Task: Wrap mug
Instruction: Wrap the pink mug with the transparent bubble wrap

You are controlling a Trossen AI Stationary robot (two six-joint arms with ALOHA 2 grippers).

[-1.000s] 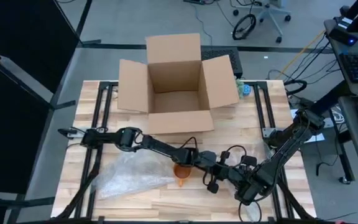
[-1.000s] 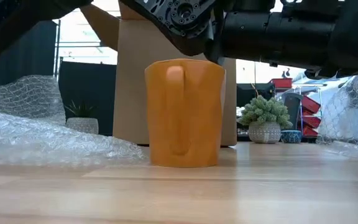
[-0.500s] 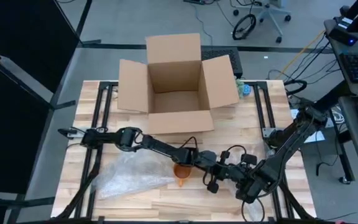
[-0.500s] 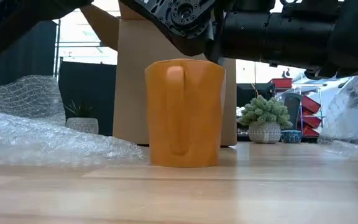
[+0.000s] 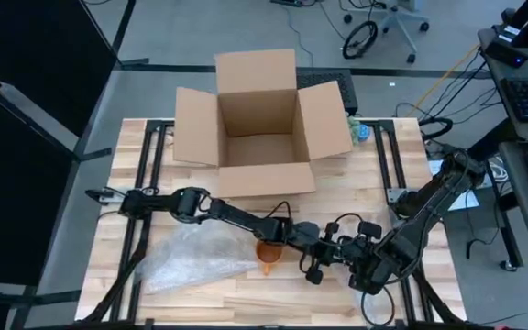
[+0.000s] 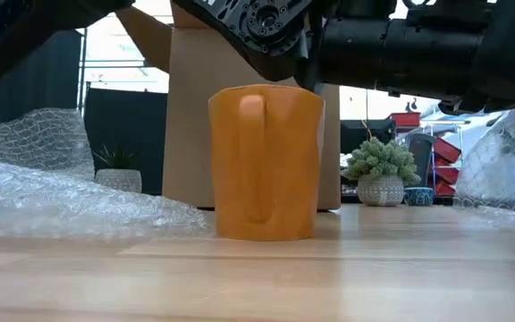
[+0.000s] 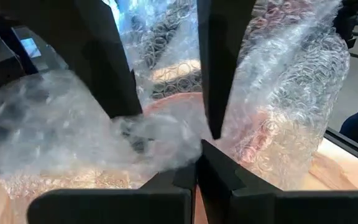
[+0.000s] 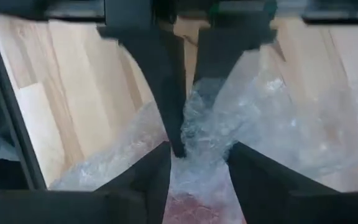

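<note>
Wrapping well under way: left pincer (image 7: pixel 166 124) and right pincer (image 8: pixel 188 134) each pinch wrap (image 5: pixel 195 257) around the covered pink mug (image 6: pixel 265 161); next, draw it across.

Grey floor (image 5: pixel 172 27), office chair (image 5: pixel 394 20), potted plant (image 6: pixel 381 172).

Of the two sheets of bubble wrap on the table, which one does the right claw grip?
The sheet at the table's right edge, pinched in the right claw; the other one lies flat left of the orange mug.
</note>
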